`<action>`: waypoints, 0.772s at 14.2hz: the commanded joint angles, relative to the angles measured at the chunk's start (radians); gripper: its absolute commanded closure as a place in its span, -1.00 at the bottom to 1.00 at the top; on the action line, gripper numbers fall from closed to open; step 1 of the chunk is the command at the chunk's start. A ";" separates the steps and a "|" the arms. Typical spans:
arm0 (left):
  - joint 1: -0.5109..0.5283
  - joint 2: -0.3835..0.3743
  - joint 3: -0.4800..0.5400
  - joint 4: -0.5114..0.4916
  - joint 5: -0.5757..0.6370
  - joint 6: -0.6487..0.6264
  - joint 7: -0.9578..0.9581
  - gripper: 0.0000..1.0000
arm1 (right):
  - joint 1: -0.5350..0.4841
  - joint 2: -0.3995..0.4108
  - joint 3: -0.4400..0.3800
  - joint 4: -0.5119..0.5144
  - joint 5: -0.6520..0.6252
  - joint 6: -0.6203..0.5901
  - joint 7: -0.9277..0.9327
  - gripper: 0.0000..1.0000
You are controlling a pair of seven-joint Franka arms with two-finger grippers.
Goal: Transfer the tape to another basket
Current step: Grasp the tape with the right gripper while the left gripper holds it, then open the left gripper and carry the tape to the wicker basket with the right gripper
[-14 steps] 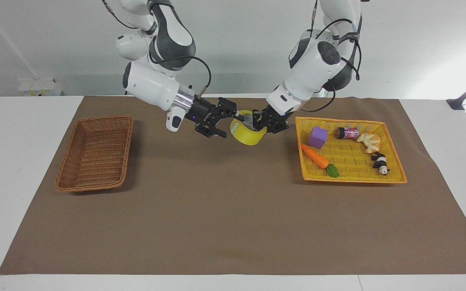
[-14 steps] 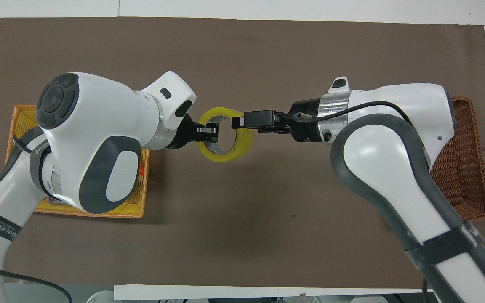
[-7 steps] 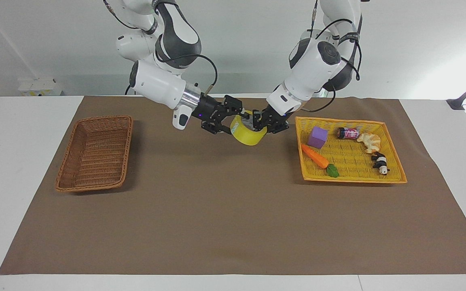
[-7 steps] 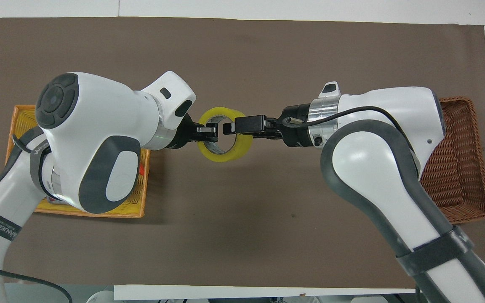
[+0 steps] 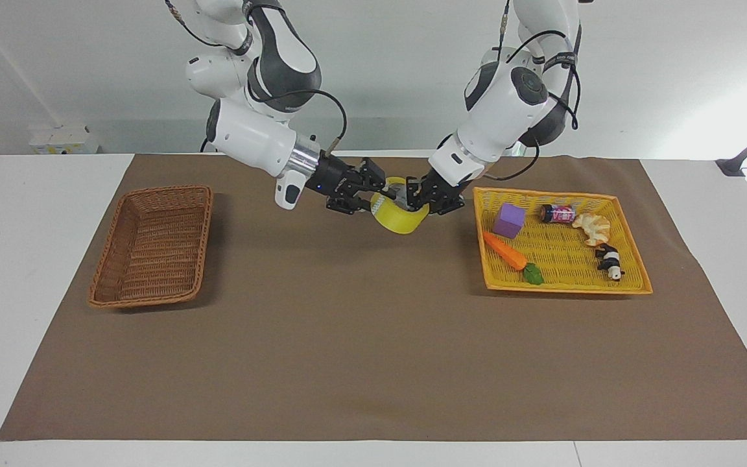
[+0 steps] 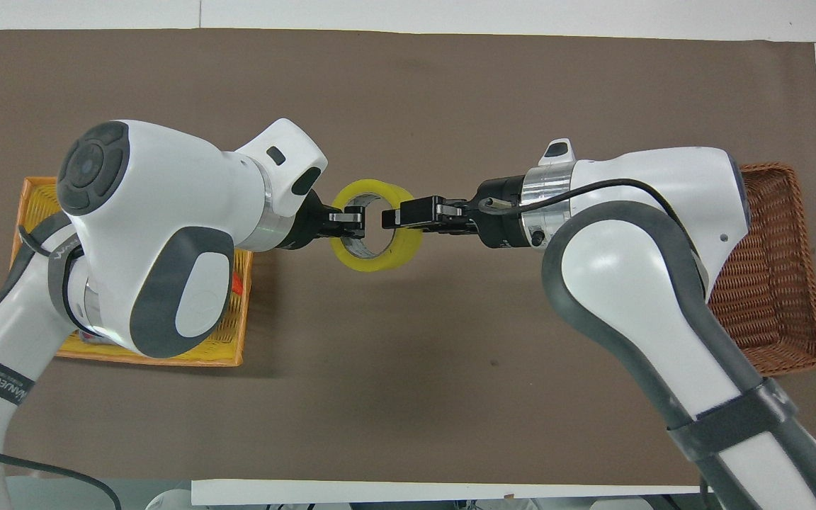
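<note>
The yellow tape roll (image 5: 401, 222) hangs in the air over the brown mat, between the two baskets; it also shows in the overhead view (image 6: 374, 263). My left gripper (image 5: 414, 196) (image 6: 351, 221) is shut on the roll's rim on the yellow basket's side. My right gripper (image 5: 377, 193) (image 6: 390, 216) is shut on the rim on the brown basket's side. The brown wicker basket (image 5: 153, 240) (image 6: 769, 283) stands empty at the right arm's end of the table.
A yellow woven tray basket (image 5: 565, 287) (image 6: 32, 191) at the left arm's end holds a purple cube (image 5: 509, 220), a toy carrot (image 5: 506, 251), a small can (image 5: 557, 213), a crumpled pale item (image 5: 592, 227) and a panda figure (image 5: 609, 261). A brown mat (image 5: 347, 337) covers the table.
My right gripper has moved in from the brown basket's side until its fingers are at the tape's rim. My left gripper has kept holding the roll almost still.
</note>
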State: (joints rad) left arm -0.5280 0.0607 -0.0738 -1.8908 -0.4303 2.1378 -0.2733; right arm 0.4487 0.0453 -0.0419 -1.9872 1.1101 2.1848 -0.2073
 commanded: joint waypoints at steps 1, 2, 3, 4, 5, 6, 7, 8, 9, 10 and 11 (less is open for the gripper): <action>-0.001 -0.001 0.002 0.010 -0.016 -0.001 -0.006 0.48 | -0.015 -0.024 0.005 -0.016 0.011 -0.022 0.012 1.00; -0.009 -0.004 0.003 0.012 -0.016 -0.003 -0.027 -0.36 | -0.021 -0.025 0.004 -0.016 0.011 -0.033 0.011 1.00; -0.010 -0.007 0.003 0.021 -0.007 -0.004 -0.061 -0.89 | -0.025 -0.025 0.004 -0.016 0.010 -0.042 0.011 1.00; -0.009 -0.013 0.005 0.027 -0.005 -0.006 -0.084 -0.96 | -0.034 -0.027 0.004 -0.016 0.008 -0.051 0.008 1.00; 0.000 -0.031 0.005 0.039 -0.005 -0.037 -0.086 -0.98 | -0.050 -0.027 0.004 -0.015 0.005 -0.068 0.006 1.00; 0.006 -0.042 0.012 0.064 -0.004 -0.102 -0.086 -0.98 | -0.064 -0.027 0.004 -0.013 0.002 -0.091 0.002 1.00; 0.020 -0.051 0.023 0.090 0.005 -0.163 -0.083 -0.98 | -0.079 -0.028 0.002 -0.013 0.001 -0.112 0.000 1.00; 0.045 -0.061 0.023 0.111 0.024 -0.214 -0.078 -0.98 | -0.100 -0.031 0.000 -0.013 -0.003 -0.135 -0.001 1.00; 0.075 -0.071 0.025 0.137 0.034 -0.257 -0.078 -0.98 | -0.137 -0.035 0.000 -0.013 -0.007 -0.178 -0.017 1.00; 0.113 -0.077 0.026 0.162 0.039 -0.306 -0.078 -0.98 | -0.197 -0.038 0.000 -0.012 -0.024 -0.235 -0.052 1.00; 0.153 -0.087 0.028 0.186 0.051 -0.350 -0.076 -0.98 | -0.250 -0.039 0.000 -0.012 -0.051 -0.288 -0.094 1.00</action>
State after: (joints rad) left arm -0.4414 -0.0075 -0.0469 -1.7497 -0.4064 1.8805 -0.3445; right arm 0.2978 0.0353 -0.0469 -1.9874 1.0885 1.9890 -0.2376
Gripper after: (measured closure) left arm 0.009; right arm 0.458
